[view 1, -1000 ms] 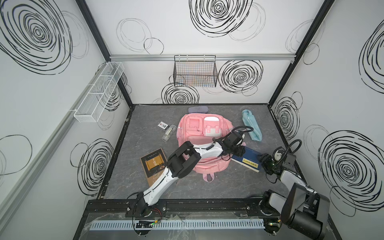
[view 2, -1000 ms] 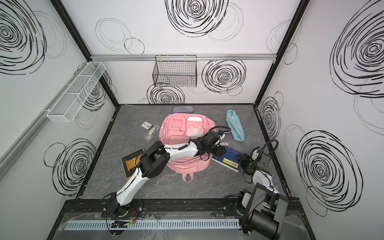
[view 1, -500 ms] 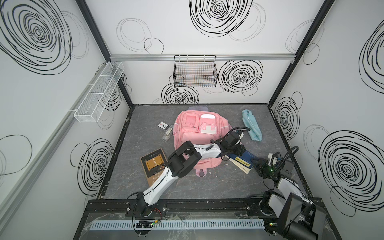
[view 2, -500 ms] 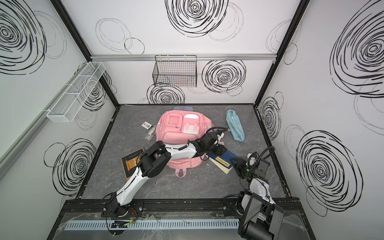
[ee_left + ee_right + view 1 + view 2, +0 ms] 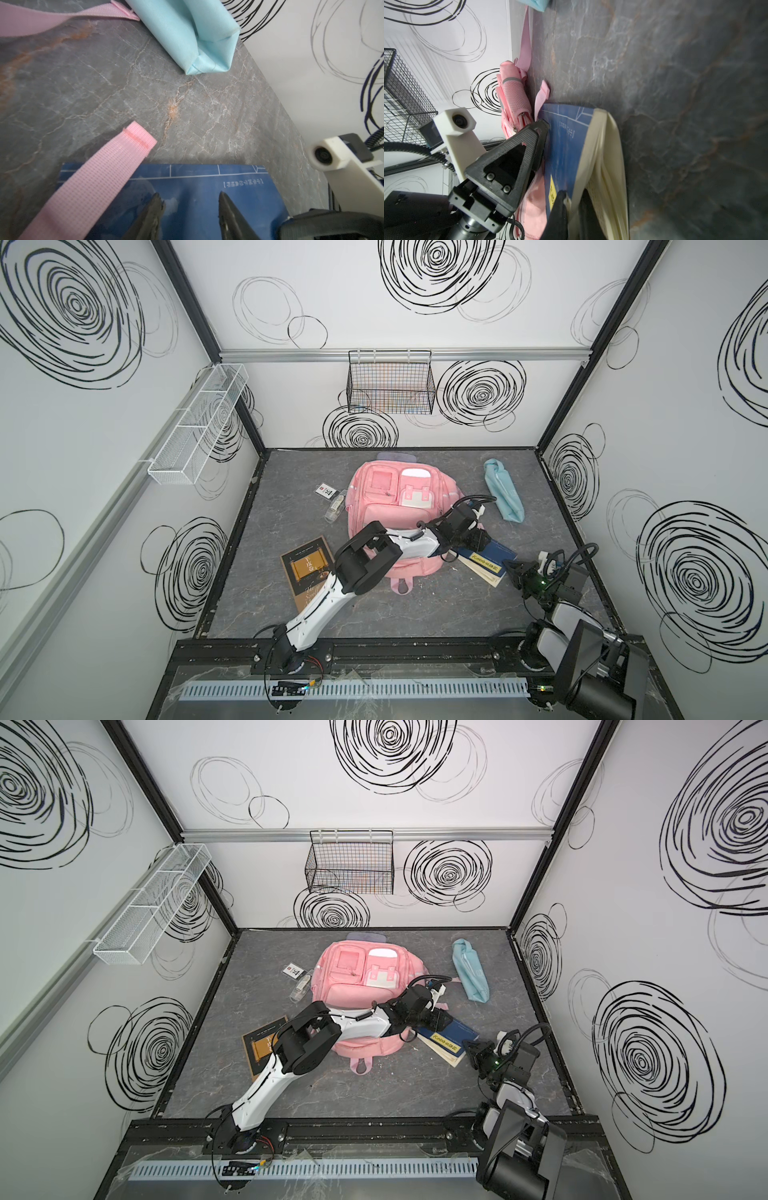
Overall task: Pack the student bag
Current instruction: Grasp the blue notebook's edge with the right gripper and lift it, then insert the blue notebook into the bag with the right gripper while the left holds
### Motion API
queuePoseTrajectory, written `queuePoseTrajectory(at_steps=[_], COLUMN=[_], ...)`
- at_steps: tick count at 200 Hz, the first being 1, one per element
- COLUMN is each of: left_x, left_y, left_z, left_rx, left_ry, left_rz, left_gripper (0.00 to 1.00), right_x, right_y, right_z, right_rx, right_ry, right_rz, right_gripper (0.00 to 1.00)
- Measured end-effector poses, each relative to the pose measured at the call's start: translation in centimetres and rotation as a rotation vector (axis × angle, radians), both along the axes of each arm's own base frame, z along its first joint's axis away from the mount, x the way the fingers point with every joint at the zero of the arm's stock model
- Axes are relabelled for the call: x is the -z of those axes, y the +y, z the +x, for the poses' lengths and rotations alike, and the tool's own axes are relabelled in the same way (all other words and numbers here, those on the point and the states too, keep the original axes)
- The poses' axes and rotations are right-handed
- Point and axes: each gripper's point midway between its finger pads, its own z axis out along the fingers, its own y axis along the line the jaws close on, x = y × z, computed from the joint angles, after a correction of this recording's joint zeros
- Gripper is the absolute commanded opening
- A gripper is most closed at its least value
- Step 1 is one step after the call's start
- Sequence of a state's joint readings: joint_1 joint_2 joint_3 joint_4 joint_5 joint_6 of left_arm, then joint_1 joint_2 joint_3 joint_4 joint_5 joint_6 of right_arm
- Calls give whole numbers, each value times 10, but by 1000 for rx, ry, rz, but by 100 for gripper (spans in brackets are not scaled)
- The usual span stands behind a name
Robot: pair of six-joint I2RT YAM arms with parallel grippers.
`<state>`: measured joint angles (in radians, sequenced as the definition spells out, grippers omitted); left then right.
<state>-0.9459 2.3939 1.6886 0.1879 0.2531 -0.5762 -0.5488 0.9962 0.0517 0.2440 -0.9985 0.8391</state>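
My right fingers point(image 5: 559, 216) have slid in from the worktop's edge since a second ago and pinched shut on the blue book point(image 5: 564, 149), just right of the student bag point(image 5: 374, 522).

The two dark, wedge-shaped plastic tips clamp the glossy cover's edge, and the cream pages fan loose beside them. My left fingers point(image 5: 152, 216) stand about half open over the same cover, tips apart and holding nothing. A flat pink woven strap point(image 5: 99, 172) with a stitched end lies across the book's corner. The student bag is soft pink fabric, rounded, and lies flat with its pockets up in the middle of the grey, marble-veined worktop point(image 5: 415, 614), nearer the back wall. My left arm reaches across its near end. A smooth, long light-blue fabric pouch point(image 5: 503, 493) lies apart to its right.
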Motion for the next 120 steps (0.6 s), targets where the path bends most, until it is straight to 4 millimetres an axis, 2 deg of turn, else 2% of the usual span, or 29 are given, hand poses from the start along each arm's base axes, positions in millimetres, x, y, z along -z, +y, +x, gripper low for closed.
queuePoseTrajectory(at_steps=[21, 33, 40, 44, 61, 72, 84, 93, 100, 111, 120], left_x=[-12, -32, -52, -69, -144, -196, -227, -228, -219, -190, -152], left_y=[11, 25, 33, 40, 65, 90, 122, 144, 163, 187, 204], left_z=[-14, -26, -31, -34, -43, -44, -42, -37, -32, -26, -23], left_rx=[26, 47, 59, 71, 99, 91, 70, 53, 41, 41, 51], left_ry=[41, 45, 27, -2, -136, -261, -354, -379, -379, -343, -286], left_rz=[28, 60, 71, 74, 59, 48, 60, 94, 133, 210, 290], left_gripper=[54, 61, 71, 74, 75, 74, 73, 72, 71, 71, 71], right_x=[-6, -17, -26, -31, -52, -62, -69, -74, -79, -88, -97], right_y=[-4, -11, -16, -18, -28, -32, -34, -34, -32, -29, -26], right_z=[0, 4, 8, 10, 17, 19, 20, 20, 20, 22, 24], right_rx=[10, 17, 21, 22, 31, 39, 45, 47, 43, 30, 19], right_ry=[-2, -13, -23, -29, -55, -62, -62, -57, -56, -60, -71], right_rz=[3, -22, -47, -63, -124, -160, -187, -206, -221, -241, -258], right_gripper=[0, 0, 0, 0, 0, 0, 0, 0, 0, 0, 0])
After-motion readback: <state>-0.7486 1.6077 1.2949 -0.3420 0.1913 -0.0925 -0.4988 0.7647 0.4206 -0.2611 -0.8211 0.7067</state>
